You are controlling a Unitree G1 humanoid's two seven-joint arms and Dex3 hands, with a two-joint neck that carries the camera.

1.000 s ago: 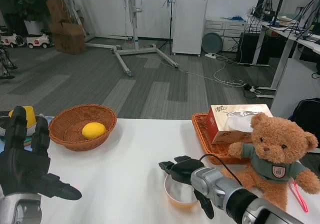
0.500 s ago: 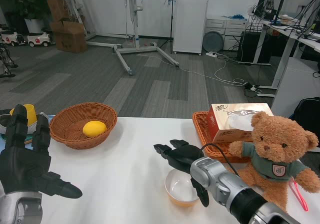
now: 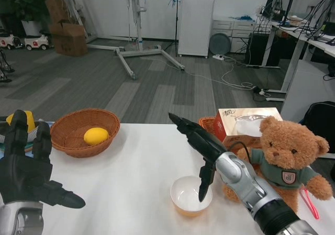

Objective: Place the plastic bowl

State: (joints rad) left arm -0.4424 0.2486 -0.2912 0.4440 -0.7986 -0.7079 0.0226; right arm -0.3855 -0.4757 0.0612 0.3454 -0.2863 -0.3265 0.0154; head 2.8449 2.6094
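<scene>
The plastic bowl [image 3: 188,197], orange outside and white inside, stands upright on the white table [image 3: 131,188] right of centre, near the front. My right hand [image 3: 198,141] hovers above and just behind it with fingers stretched out and apart, holding nothing; one finger hangs down over the bowl's right rim. My left hand [image 3: 26,167] waits raised at the lower left, fingers spread and empty.
A wicker basket [image 3: 78,133] with a lemon [image 3: 96,136] sits at the left. A brown teddy bear [image 3: 285,156] sits right of the bowl, behind it a tissue box [image 3: 246,121] in a flat wicker tray [image 3: 209,125]. A yellow object [image 3: 21,121] lies at the far left edge.
My right hand has let go of the bowl and risen up and back, fingers now stretched out. The bowl stays on the table. The left hand has not moved.
</scene>
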